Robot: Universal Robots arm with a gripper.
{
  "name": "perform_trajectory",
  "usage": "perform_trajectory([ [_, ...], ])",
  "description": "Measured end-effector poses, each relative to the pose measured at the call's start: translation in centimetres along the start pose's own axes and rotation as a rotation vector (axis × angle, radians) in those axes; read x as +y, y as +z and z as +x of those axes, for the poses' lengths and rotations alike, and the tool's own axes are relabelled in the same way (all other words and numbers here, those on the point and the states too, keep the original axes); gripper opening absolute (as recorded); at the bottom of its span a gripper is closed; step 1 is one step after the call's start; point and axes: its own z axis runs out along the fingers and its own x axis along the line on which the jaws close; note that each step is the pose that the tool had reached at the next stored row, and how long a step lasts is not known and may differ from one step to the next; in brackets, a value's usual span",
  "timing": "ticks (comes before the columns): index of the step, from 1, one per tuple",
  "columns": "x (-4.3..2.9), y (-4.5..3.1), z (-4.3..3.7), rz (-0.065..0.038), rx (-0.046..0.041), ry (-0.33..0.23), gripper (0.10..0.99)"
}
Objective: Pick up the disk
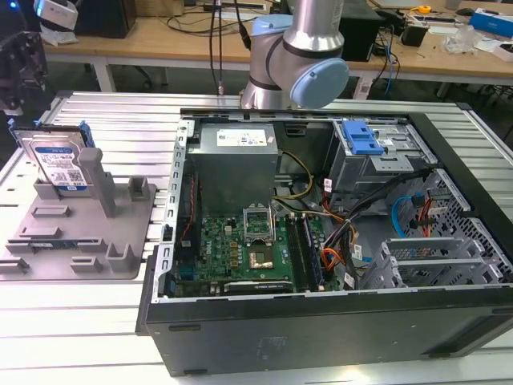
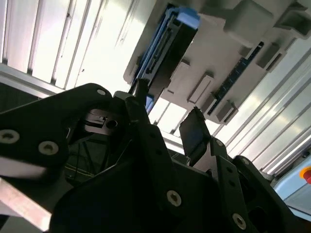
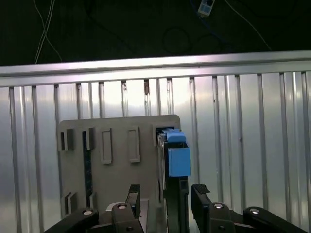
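The disk (image 1: 58,160) stands on edge in the grey fixture (image 1: 120,233) at the exterior view's left. It is silver with a white-and-blue label and blue side rails. In the first wrist view I see the disk (image 3: 177,155) edge-on, its blue rail facing me, against the fixture (image 3: 116,170). My gripper (image 3: 166,196) is open, with one dark finger on each side of the disk's edge and clear gaps to both. In the second wrist view the gripper (image 2: 167,114) is open too, its gap in line with the disk (image 2: 170,43). Nothing is held.
An open computer case (image 1: 321,241) fills the middle and right of the ribbed metal table (image 1: 104,120). Inside it sit a motherboard, cables and a drive cage with a blue latch (image 1: 361,138). The arm's base (image 1: 300,48) stands behind the case. The fixture has several upright posts (image 1: 103,180).
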Motion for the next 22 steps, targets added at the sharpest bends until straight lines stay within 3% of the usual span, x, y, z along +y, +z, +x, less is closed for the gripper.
perform_trajectory([
  [4,1.71,0.35,-0.34,0.000,0.0002,-0.007,0.541],
  [16,1.71,0.54,-0.74,0.000,0.0027,-0.018,0.541],
  [22,1.68,1.35,-1.02,0.001,0.0031,-0.029,0.541],
])
